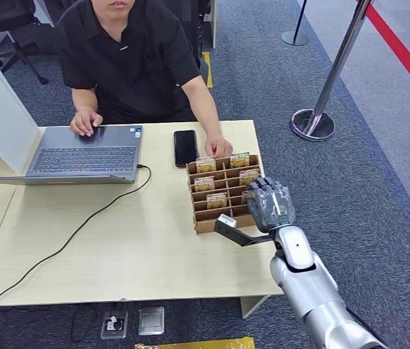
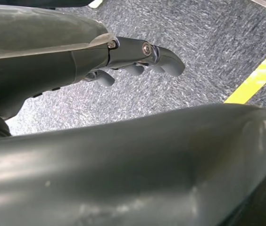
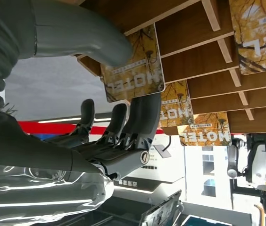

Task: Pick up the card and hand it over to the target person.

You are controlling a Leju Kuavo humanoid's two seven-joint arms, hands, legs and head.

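right wrist view: right robot hand [image 3: 124, 94] pinches card [image 3: 133, 66].

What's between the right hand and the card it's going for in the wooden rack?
Nothing visible. In the right wrist view the right hand already has its thumb and fingers on either side of a hotel card standing in the wooden rack. The other cards sit in separate slots, not in the way.

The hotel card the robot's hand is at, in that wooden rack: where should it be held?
By its free upper edge, from above. The card stands on edge in a slot of the wooden rack, its lower part behind the dividers. The right hand seems to pinch it so, thumb on one face, fingers on the other.
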